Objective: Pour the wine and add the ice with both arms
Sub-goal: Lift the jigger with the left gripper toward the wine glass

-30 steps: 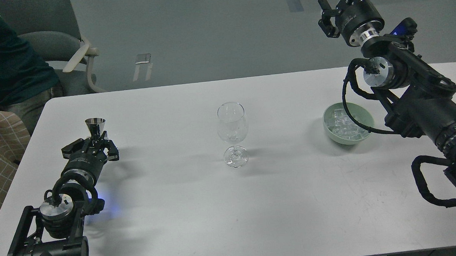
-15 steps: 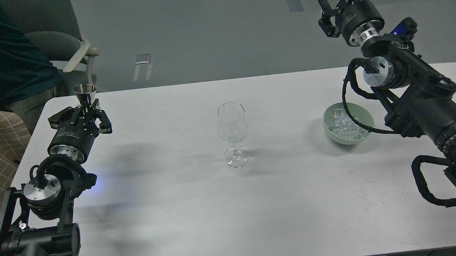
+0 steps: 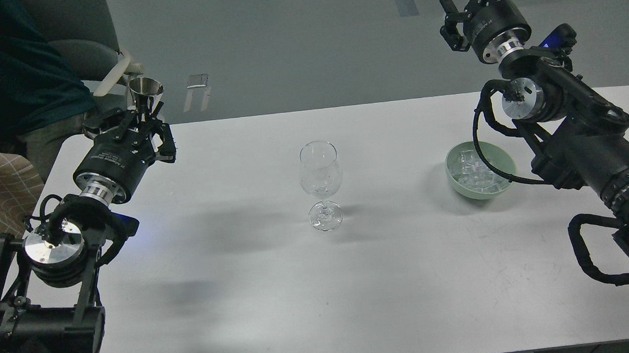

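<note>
An empty clear wine glass (image 3: 321, 182) stands upright at the middle of the white table (image 3: 277, 284). My left gripper (image 3: 143, 116) is shut on the stem of a small steel jigger cup (image 3: 145, 90) and holds it upright, raised above the table's far left corner, well left of the glass. A pale green bowl (image 3: 505, 163) to the right of the glass holds a heap of clear ice cubes (image 3: 472, 170). My right gripper (image 3: 450, 23) is raised high, beyond the table's far edge above the bowl; I cannot make out its fingers' gap.
A seated person in a dark top (image 3: 21, 78) and a grey chair (image 3: 83, 54) are off the table's far left corner, close to my left gripper. A cable of the right arm (image 3: 486, 158) hangs over the bowl.
My left arm has lifted the jigger off the table, up and away toward the far left edge, then slightly right. The right arm, glass and bowl have not moved.
</note>
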